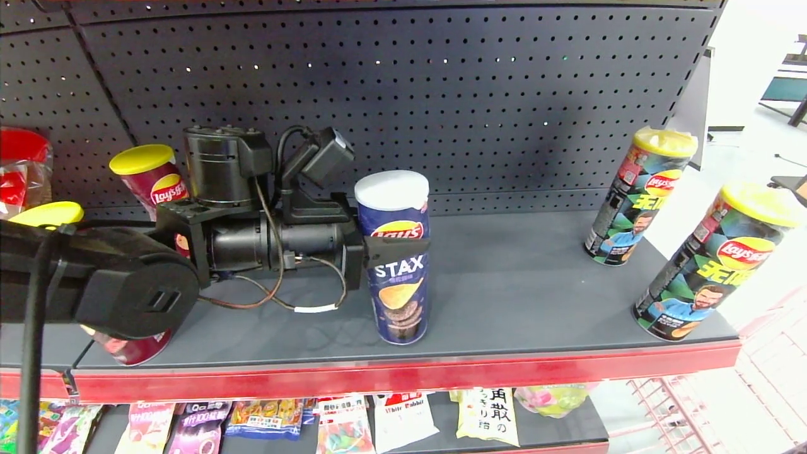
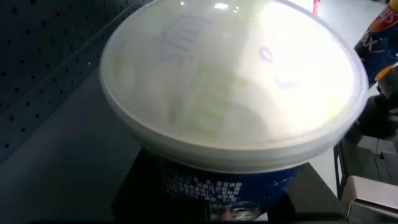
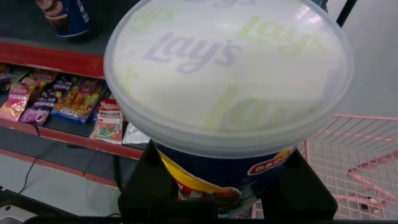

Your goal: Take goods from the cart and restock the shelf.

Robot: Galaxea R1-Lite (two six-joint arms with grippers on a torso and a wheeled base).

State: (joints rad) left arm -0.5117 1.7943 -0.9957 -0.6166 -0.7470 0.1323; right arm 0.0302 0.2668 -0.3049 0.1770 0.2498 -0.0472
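The left claw (image 1: 397, 247) is clamped around the upper half of a blue chip can (image 1: 398, 302). One dark finger crosses the front of the can just under its white lid. The grip is high and from the side, which likely keeps the can upright and leaves its base free to meet the board. The base looks to be resting on the grey shelf (image 1: 523, 284), near the red front lip, so I judge the placing step nearly done, with only the release left. The arm reaches in from nine o'clock, low over the shelf. That probably explains why the can stands toward the front rather than back against the pegboard (image 1: 441, 82).

At nine o'clock of the can, behind the arm, stands a red chip can (image 1: 154, 176) with a yellow lid. At three o'clock, well apart from it, two green-and-black chip cans (image 1: 640, 195) (image 1: 712, 265) stand upright, so the gap between is open for stock.

The right claw (image 3: 227, 199) holds a second blue chip can (image 3: 227, 93) from both sides below its pale lid, above the pink wire cart (image 3: 367, 155). It appears ready as the next item. Snack packets (image 1: 343, 422) lie on the shelf below.
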